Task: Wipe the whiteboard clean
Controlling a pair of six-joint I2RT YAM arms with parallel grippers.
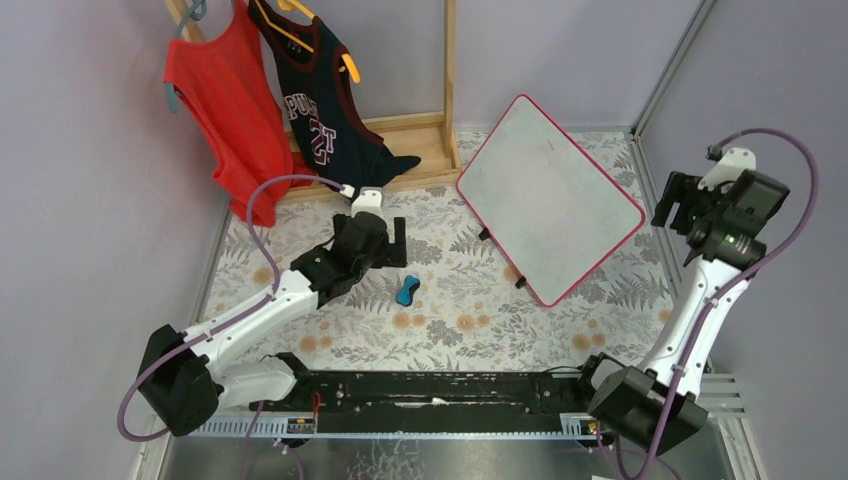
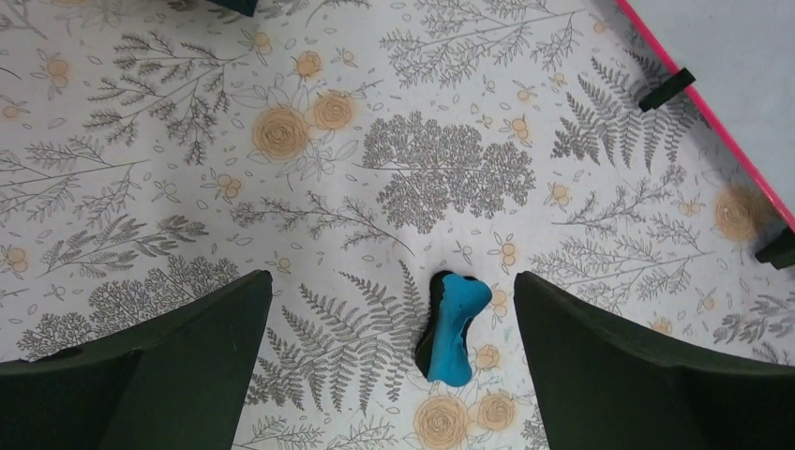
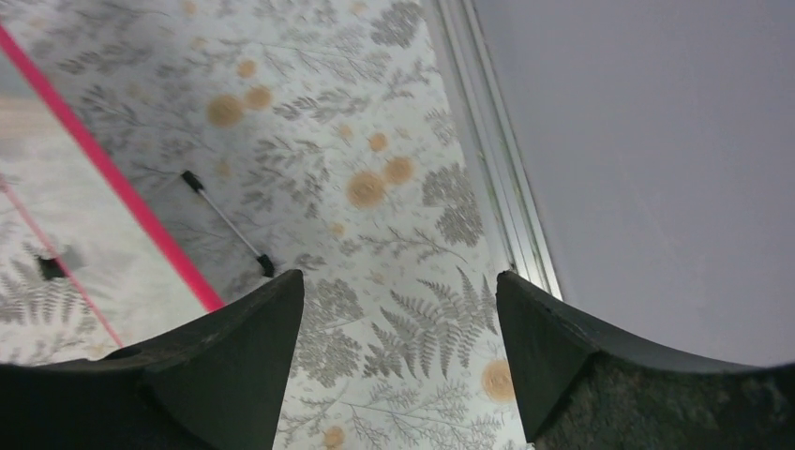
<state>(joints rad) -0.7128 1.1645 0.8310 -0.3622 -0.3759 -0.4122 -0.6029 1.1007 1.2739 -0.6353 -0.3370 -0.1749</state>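
Plainly, the left jaws gape wide and empty over the blue eraser (image 2: 453,326) lying on the desk (image 1: 450,325); the right jaws, open and empty, hover beside the whiteboard (image 1: 548,195).

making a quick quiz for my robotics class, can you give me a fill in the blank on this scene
The eraser lying on the tablecloth is ___ in colour.
The left tool hangs over it with jaws ___.
The whiteboard has a pink-red frame and small ___ feet.
The right tool holds ___.
Missing words: blue; open; black; nothing.
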